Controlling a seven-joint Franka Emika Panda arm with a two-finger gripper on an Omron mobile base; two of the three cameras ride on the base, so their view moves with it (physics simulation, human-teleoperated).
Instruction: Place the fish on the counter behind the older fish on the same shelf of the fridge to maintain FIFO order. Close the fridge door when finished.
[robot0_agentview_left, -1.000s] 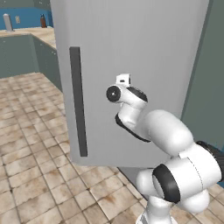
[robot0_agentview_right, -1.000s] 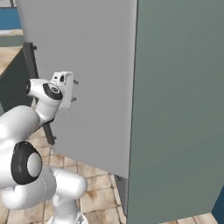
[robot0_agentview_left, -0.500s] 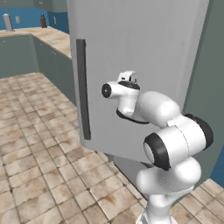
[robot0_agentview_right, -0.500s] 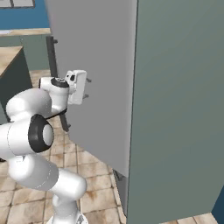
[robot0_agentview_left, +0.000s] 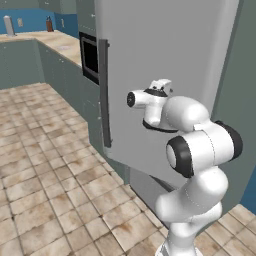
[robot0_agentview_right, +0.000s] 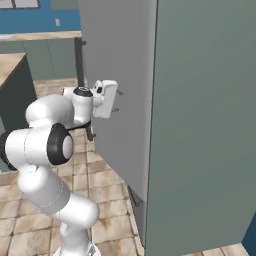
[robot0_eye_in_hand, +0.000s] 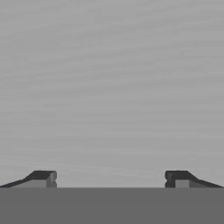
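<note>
The fridge door (robot0_agentview_left: 150, 45) is a flat grey panel with a dark vertical bar handle (robot0_agentview_left: 104, 95). My gripper (robot0_agentview_right: 117, 100) is open, its fingertips against the door's outer face, right of the handle. In the hand view the grey door face (robot0_eye_in_hand: 112, 87) lies right in front of the open gripper (robot0_eye_in_hand: 111, 177), with nothing between the fingers. From the left base camera the white hand (robot0_agentview_left: 161, 86) presses toward the door. The fish and the shelf are hidden behind the door. The beige counter (robot0_agentview_left: 55, 40) runs along the far left.
A tall grey-green panel (robot0_agentview_right: 200, 125) stands close on the right of the fridge. A black microwave (robot0_agentview_left: 90, 57) sits built in beyond the handle. Tiled floor (robot0_agentview_left: 45, 175) lies open to the left. A dark counter end (robot0_agentview_right: 12, 80) is near my arm's left.
The background in both base views has not shifted, so the base has not moved. The door has swung further toward the fridge body, and my open gripper has stayed against its face.
</note>
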